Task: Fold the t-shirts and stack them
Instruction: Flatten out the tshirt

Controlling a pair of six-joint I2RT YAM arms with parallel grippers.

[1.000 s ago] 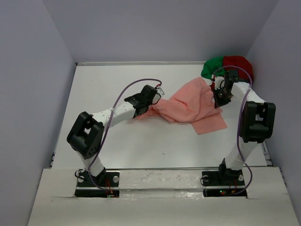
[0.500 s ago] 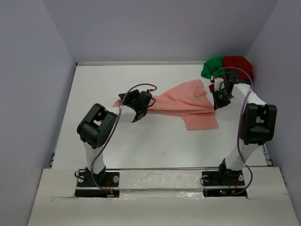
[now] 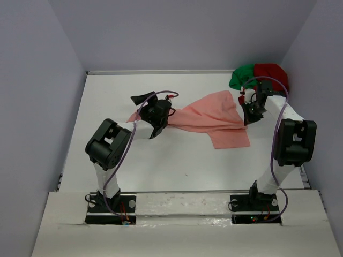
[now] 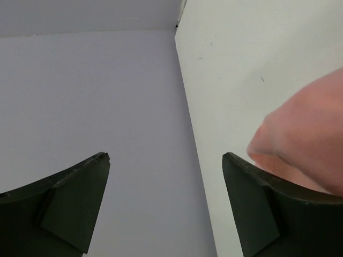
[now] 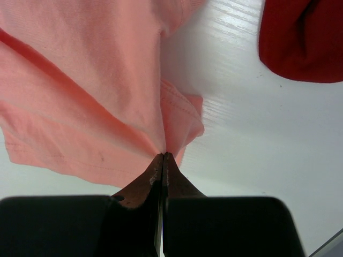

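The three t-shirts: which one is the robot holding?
The salmon-pink t-shirt, pinched in the right gripper and stretched across the table; the green t-shirt and dark red t-shirt lie bunched in the far right corner.

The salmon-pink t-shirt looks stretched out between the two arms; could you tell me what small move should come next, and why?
Probably the left gripper should move back over the shirt while the right gripper keeps its hold. Its jaws are shut on a fold at the edge of the salmon-pink t-shirt, while the left gripper stands open, holding nothing, and the shirt lies stretched but creased on the table.
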